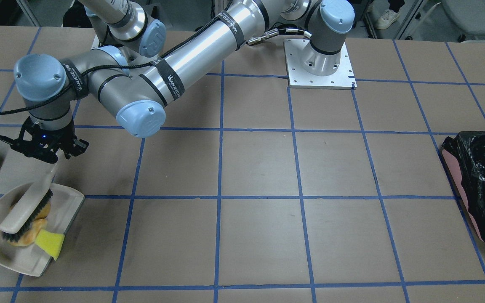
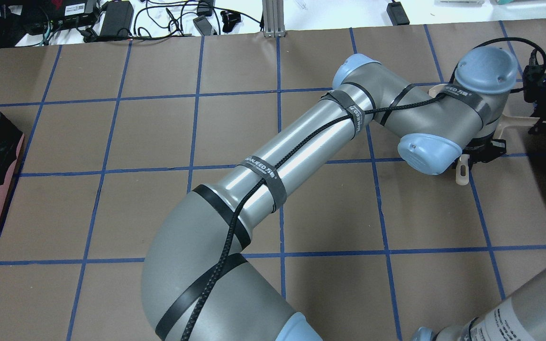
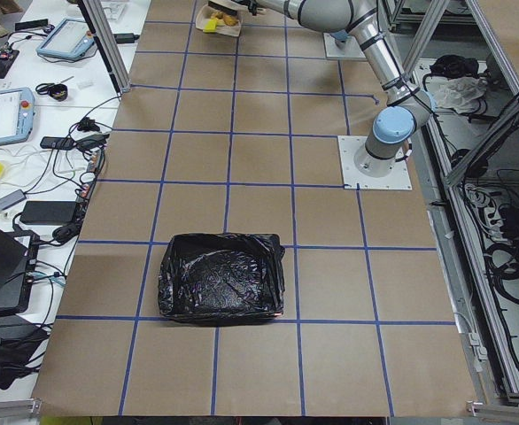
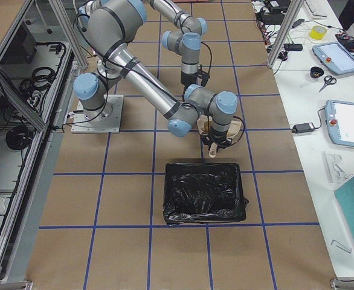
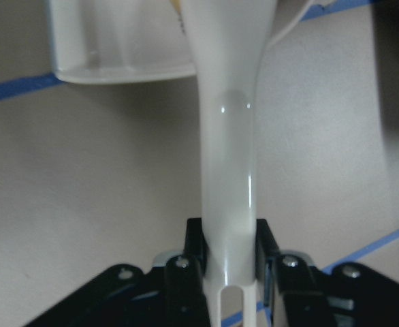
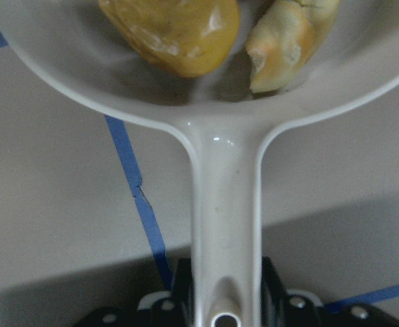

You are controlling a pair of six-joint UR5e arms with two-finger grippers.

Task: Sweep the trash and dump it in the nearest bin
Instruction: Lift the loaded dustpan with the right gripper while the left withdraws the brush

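A beige dustpan [image 1: 66, 201] lies on the table's right end. In the right wrist view a glossy orange-brown bun [image 6: 172, 30] and a tan croissant [image 6: 288, 37] lie in it. The yellow sponge [image 1: 51, 244] sits at its open lip. A beige brush [image 1: 23, 216] with black bristles rests over the trash in the pan. My left gripper [image 1: 54, 159] reaches across and is shut on the brush handle [image 5: 228, 170]. My right gripper [image 6: 227, 272] is shut on the dustpan handle [image 6: 225, 204]; it also shows in the overhead view [image 2: 541, 121].
A bin lined with a black bag [image 4: 204, 193] stands right beside the dustpan, at the table's right end. A second black-bagged bin [image 1: 482, 189] stands at the far left end. My left arm [image 2: 301, 147] spans the table diagonally.
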